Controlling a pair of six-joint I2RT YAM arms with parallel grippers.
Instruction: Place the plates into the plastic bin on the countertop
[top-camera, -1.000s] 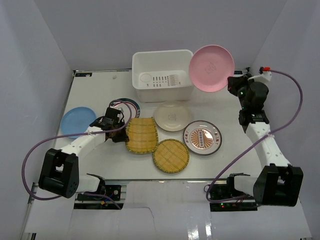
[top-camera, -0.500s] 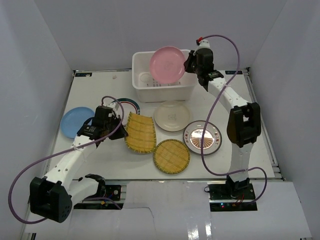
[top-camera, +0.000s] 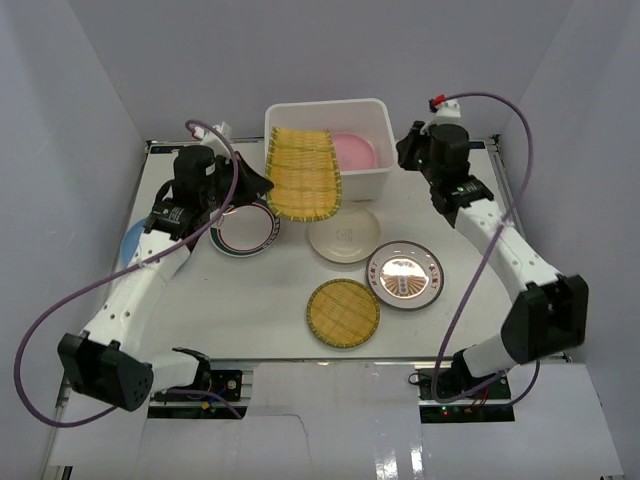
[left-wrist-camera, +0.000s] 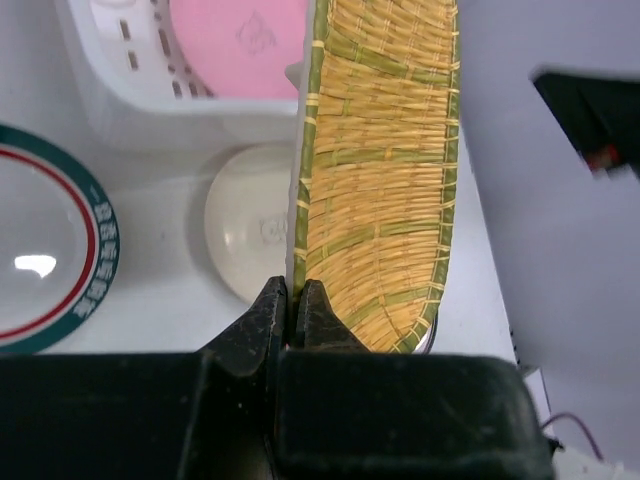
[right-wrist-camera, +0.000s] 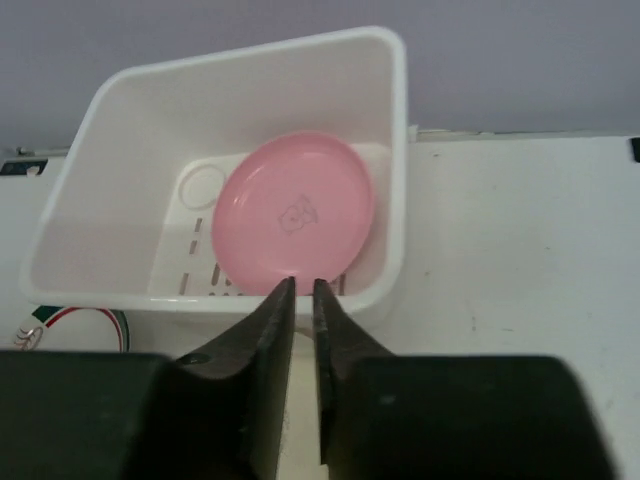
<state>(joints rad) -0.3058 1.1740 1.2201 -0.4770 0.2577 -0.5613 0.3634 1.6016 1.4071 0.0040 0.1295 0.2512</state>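
Observation:
The white plastic bin (top-camera: 300, 135) stands at the back of the countertop (top-camera: 230, 300). The pink plate (top-camera: 355, 151) lies inside it at the right, and shows in the right wrist view (right-wrist-camera: 292, 220). My left gripper (top-camera: 262, 185) is shut on the rim of a woven bamboo plate (top-camera: 303, 172). It holds the plate tilted over the bin's front wall, its woven face at a slant in the left wrist view (left-wrist-camera: 380, 180). My right gripper (top-camera: 408, 150) hovers at the bin's right end, empty, its jaws a narrow gap apart (right-wrist-camera: 303, 285).
On the countertop lie the teal-rimmed plate (top-camera: 243, 228), the cream plate (top-camera: 343, 233), the sunburst plate (top-camera: 404, 274) and the second bamboo disc (top-camera: 342, 312). The blue plate (top-camera: 130, 240) is mostly hidden behind my left arm. Pale grey walls close the sides.
My left gripper lifted the bamboo plate off the table and carried it back over the bin. My right gripper let the pink plate go into the bin and drew away right.

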